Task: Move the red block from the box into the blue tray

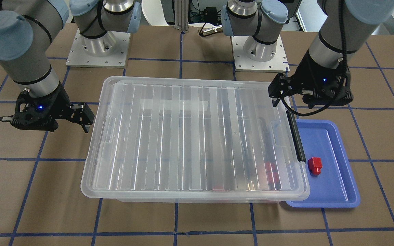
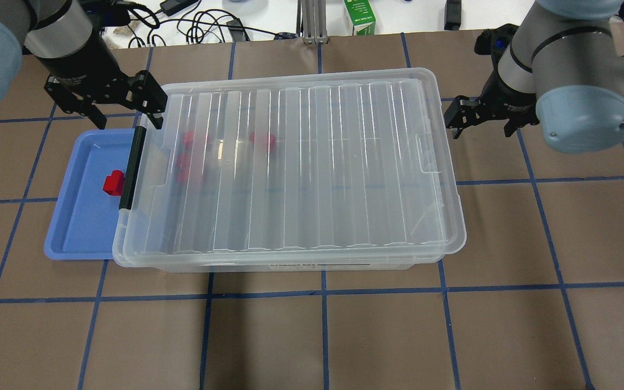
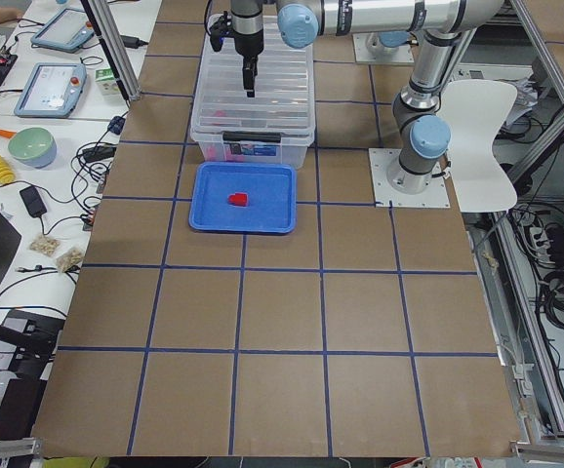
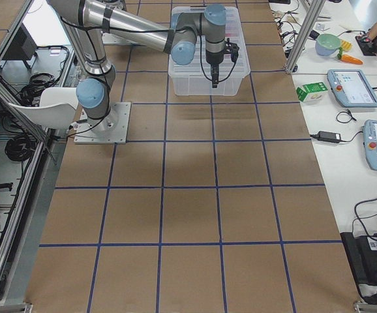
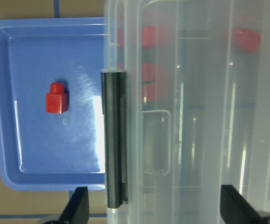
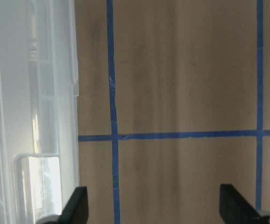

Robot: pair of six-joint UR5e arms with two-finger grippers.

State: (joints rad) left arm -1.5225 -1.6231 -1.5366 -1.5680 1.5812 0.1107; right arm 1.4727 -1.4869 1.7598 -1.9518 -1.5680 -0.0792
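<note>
The red block [image 2: 112, 183] lies in the blue tray [image 2: 82, 227], on the table [image 2: 344, 336] just left of the box [image 2: 290, 265], whose lid [image 2: 344, 162] is on. More red blocks [image 2: 262, 140] show dimly inside. The left tool [image 2: 126, 116] hovers wide open over the far end of the black latch [image 2: 131, 168]. The right tool [image 2: 480, 123] hangs wide open just beyond the box's right end.

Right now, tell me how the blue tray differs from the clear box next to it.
The box is clear and much larger; the blue tray is opaque and small. The box is deeper and shut under a ribbed lid; the blue tray is shallow and open. The blue tray holds one red block; the box shows several red blocks through its lid. Both are round-cornered plastic rectangles.
</note>
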